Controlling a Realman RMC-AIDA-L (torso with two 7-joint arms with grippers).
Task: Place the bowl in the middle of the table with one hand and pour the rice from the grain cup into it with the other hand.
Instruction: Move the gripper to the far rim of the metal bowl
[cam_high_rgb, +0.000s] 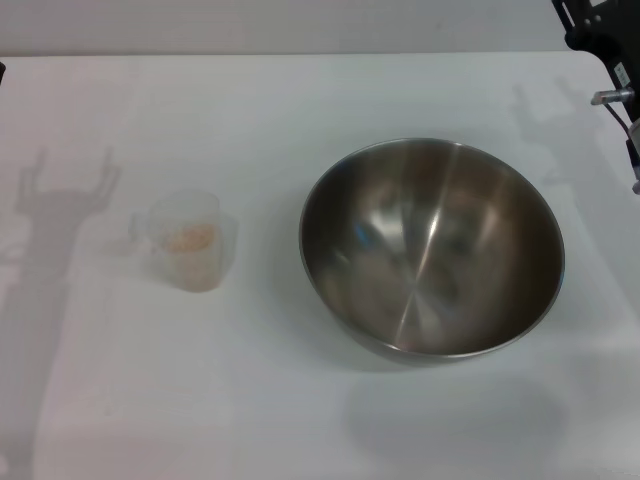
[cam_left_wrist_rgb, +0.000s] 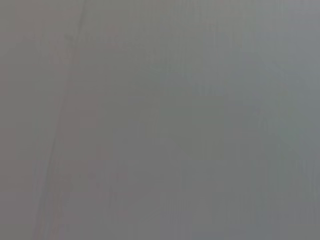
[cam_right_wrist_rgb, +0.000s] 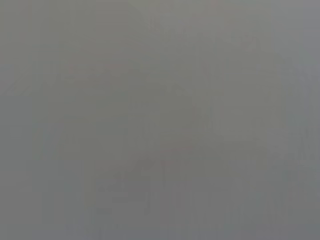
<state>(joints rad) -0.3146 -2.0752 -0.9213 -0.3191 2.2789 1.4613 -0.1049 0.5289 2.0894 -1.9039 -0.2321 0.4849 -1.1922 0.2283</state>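
Black right arm part (cam_high_rgb: 605, 50) at table's (cam_high_rgb: 300, 420) far corner touches nothing; gripper opening unclear.

Of our own body, only a part of the right arm (cam_high_rgb: 603, 40) shows, in the head view, beyond the bowl (cam_high_rgb: 432, 250) at the table's (cam_high_rgb: 300, 400) far right corner. Item: black angular housing, hard-edged, matte. Item: one short silver-grey metal piece projecting sideways from it. Item: a thin dark cable running down from the housing. Item: a narrow black strip lower along the edge. Both wrist views give us only flat grey.
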